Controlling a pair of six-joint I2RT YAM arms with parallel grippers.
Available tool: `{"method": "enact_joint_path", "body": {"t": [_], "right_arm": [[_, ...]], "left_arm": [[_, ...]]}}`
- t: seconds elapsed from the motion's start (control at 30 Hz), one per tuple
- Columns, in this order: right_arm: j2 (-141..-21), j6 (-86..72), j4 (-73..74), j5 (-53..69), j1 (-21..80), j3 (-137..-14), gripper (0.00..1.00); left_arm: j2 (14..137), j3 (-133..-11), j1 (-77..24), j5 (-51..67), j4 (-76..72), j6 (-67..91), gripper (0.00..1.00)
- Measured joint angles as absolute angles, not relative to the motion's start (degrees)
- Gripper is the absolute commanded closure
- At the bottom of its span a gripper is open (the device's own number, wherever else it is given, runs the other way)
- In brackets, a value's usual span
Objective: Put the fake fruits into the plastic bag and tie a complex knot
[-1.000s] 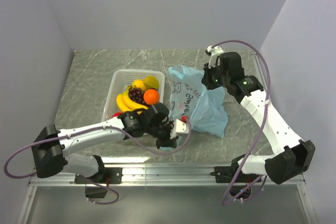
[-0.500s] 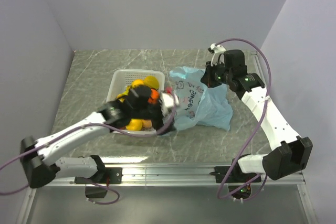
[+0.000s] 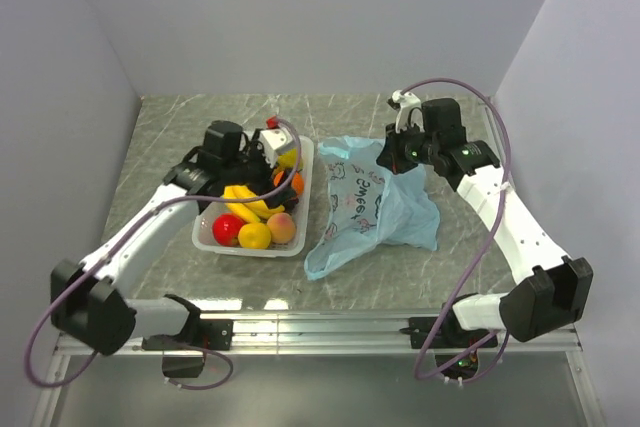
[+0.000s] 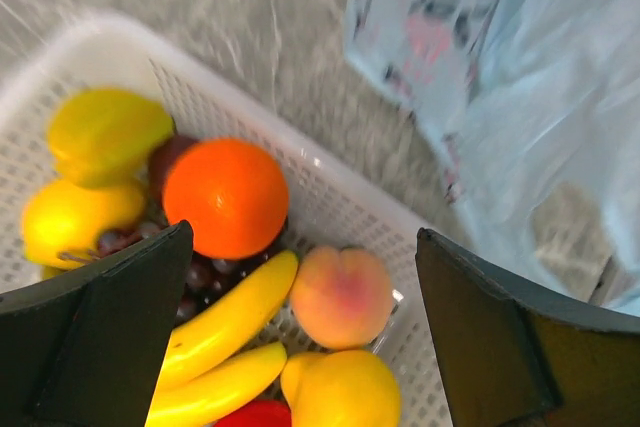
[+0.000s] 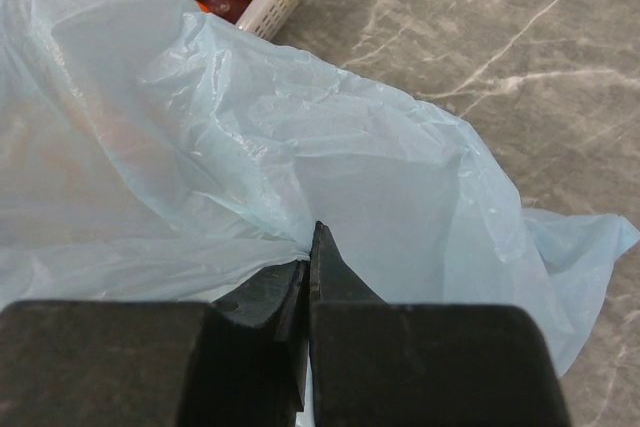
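Checking progress, overhead view first. The fake fruits lie in the white basket: bananas, orange, red apple, lemon and peach all inside its walls. The plastic bag lies slumped on the table just right of the basket, light blue, crumpled, with dark print facing up. I see no bulge of fruit in it and no knot. My judgement: loading has barely begun, and tying is all to come. The left gripper hangs over the far part of the basket. The right gripper sits at the bag's far edge, on the side away from the basket.

Left wrist view. The left gripper is spread wide and holds nothing. Below it, inside the basket, are the orange, peach and bananas. The bag is beyond the basket's rim.

Right wrist view. The right gripper is pinched tight on a fold of the bag. The film is thin, wrinkled and translucent. A faint pinkish tinge shows through, and I cannot tell whether that is print or contents. A corner of the basket peeks past the bag's far edge.
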State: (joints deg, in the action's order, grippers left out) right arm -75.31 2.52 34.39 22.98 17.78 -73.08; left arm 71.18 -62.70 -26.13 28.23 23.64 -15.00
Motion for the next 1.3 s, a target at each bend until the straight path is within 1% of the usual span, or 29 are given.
{"method": "enact_joint_path", "body": {"t": [0.17, 0.47, 0.6, 0.67, 0.73, 0.9, 1.0, 1.17, 1.3], "right_arm": [[-76.3, 2.7, 35.7, 22.7, 18.1, -73.6, 1.0], [-76.9, 2.7, 36.3, 22.8, 18.1, -74.5, 1.0], [-77.4, 2.7, 36.5, 22.9, 18.1, -75.0, 1.0], [-77.6, 2.7, 36.6, 23.1, 18.1, -75.0, 1.0], [-78.1, 2.5, 36.6, 23.2, 18.1, -75.1, 1.0], [-78.3, 0.8, 36.1, 22.7, 18.1, -75.1, 1.0], [-78.3, -1.0, 35.0, 21.8, 18.1, -74.9, 1.0], [-78.3, -3.4, 34.5, 21.7, 18.1, -74.9, 1.0], [-78.4, -3.9, 34.4, 22.6, 18.1, -75.0, 1.0]], "left_arm": [[78.9, -61.9, -26.0, 27.0, 23.7, -18.6, 0.01], [91.5, -67.0, -25.8, 24.4, 23.5, -23.8, 0.01], [93.8, -67.2, -25.6, 21.6, 22.8, -24.3, 0.09], [94.1, -66.5, -25.6, 20.4, 22.0, -23.9, 0.14], [94.1, -65.5, -25.6, 19.6, 20.9, -22.9, 0.22], [92.4, -64.6, -25.6, 19.2, 20.2, -21.0, 0.61], [89.6, -64.6, -25.5, 20.2, 20.5, -19.7, 0.65], [81.0, -62.9, -25.1, 26.0, 19.1, -16.2, 0.64], [74.7, -62.2, -26.4, 32.0, 16.5, -12.3, 0.66]]}}
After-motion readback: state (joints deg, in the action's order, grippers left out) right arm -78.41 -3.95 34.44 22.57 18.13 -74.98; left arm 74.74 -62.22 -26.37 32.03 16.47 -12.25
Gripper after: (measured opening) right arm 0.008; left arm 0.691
